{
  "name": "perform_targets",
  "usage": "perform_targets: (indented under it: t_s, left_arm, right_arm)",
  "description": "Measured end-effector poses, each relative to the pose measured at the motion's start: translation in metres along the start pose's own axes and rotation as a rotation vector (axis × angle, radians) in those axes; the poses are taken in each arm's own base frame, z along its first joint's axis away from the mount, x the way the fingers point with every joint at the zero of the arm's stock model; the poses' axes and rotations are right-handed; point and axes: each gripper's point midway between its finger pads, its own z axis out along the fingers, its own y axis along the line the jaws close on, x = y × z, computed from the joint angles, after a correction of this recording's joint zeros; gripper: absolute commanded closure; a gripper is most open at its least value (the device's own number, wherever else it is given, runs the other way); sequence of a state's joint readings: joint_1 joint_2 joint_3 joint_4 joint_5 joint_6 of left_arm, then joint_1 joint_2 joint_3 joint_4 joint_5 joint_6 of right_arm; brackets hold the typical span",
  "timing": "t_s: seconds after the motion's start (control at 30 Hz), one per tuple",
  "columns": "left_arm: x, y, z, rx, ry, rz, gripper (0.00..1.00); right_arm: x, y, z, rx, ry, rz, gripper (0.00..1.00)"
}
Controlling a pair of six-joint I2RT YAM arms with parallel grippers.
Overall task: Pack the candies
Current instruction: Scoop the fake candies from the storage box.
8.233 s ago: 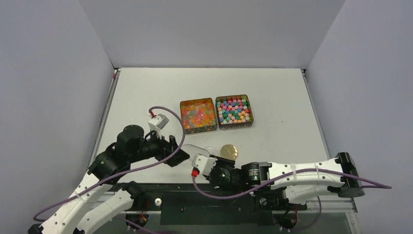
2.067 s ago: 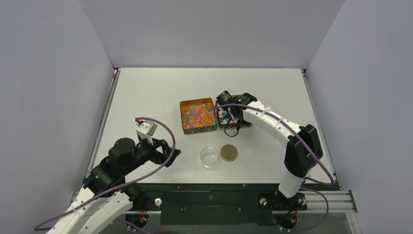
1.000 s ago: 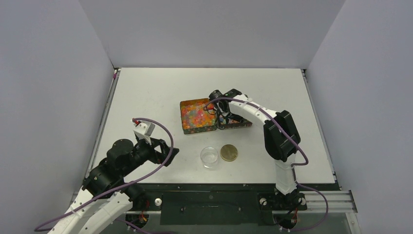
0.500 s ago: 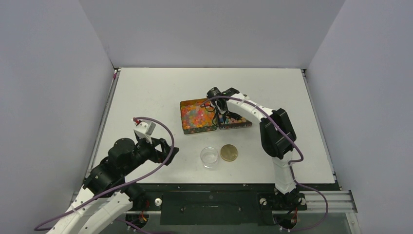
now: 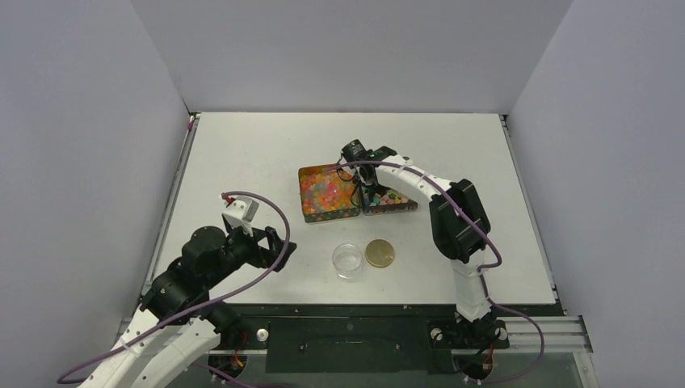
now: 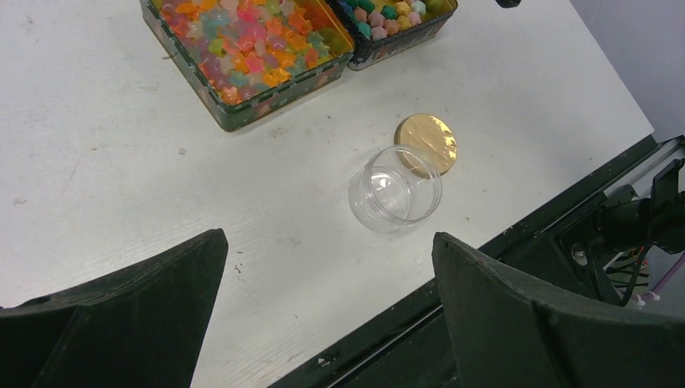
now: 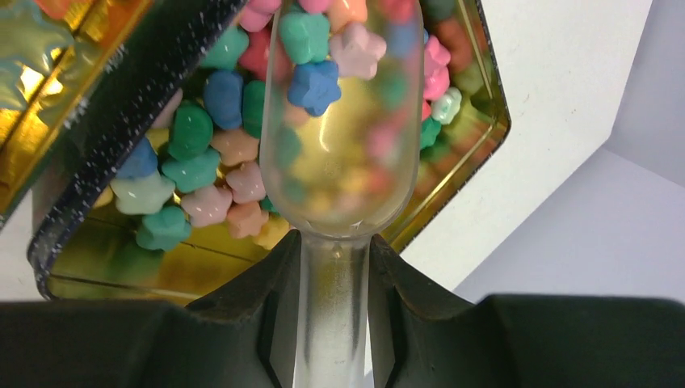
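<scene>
Two open square tins stand side by side mid-table. The left tin holds glossy translucent orange, red and yellow candies. The right tin holds opaque blue, green, pink and yellow candies. My right gripper is shut on the handle of a clear plastic scoop, which hangs tilted over the right tin's left side, with a few candies at its far end. My left gripper is open and empty, well above the table's near left part.
A small clear round jar stands open and empty near the front edge, to the right of my left gripper. A flat gold lid lies touching its right side. The black front rail runs just in front of the jar.
My right gripper with the scoop has moved far towards the back, to over the right tin. The left arm has hardly moved.
</scene>
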State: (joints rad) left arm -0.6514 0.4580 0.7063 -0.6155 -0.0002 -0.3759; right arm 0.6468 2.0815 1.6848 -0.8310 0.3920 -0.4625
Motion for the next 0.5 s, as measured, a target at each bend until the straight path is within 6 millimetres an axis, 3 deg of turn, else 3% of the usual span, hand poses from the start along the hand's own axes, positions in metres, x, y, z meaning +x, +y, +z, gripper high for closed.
perform_targets:
  t_s: [0.5]
  left_arm:
    - [0.000, 0.001, 0.001, -0.003, 0.005, 0.001, 0.04]
  right_arm:
    - [-0.024, 0.006, 0.015, -0.017, -0.174, 0.170, 1.00]
